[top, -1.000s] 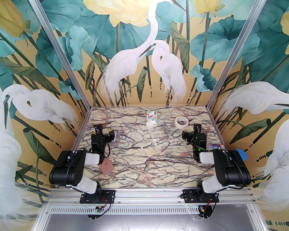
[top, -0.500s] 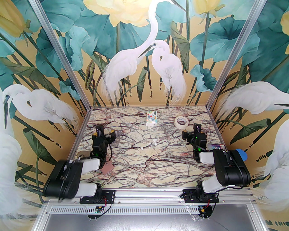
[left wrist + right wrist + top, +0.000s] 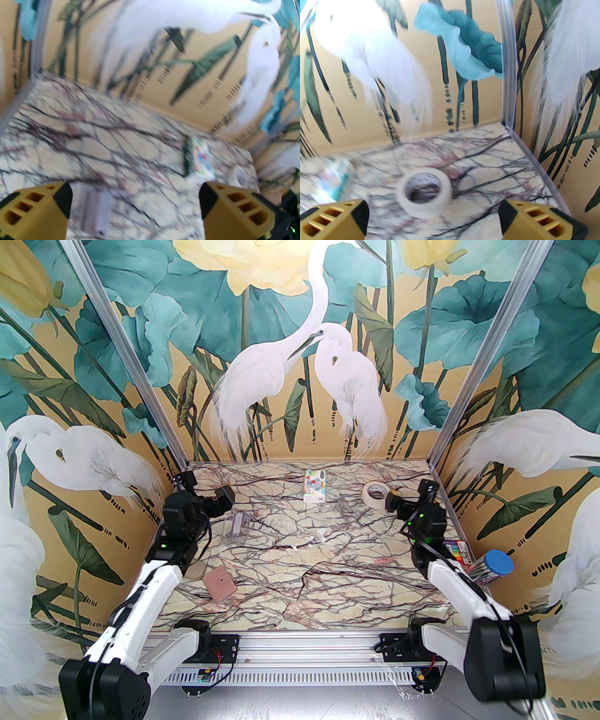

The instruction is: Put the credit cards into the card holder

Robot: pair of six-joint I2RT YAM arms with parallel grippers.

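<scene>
Dusty-pink leather-like folding card holder (image 3: 219, 583) lies closed at the front left of the marble-patterned table (image 3: 328, 577), apart from both grippers. Left gripper (image 3: 134, 199) and right gripper (image 3: 433, 211) gape wide, empty. Probably best to pin one flap and lift the other.

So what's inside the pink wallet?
The wallet lies folded shut on the table, so only its pink outside shows. Its inside is covered, so what it holds cannot be told.
</scene>
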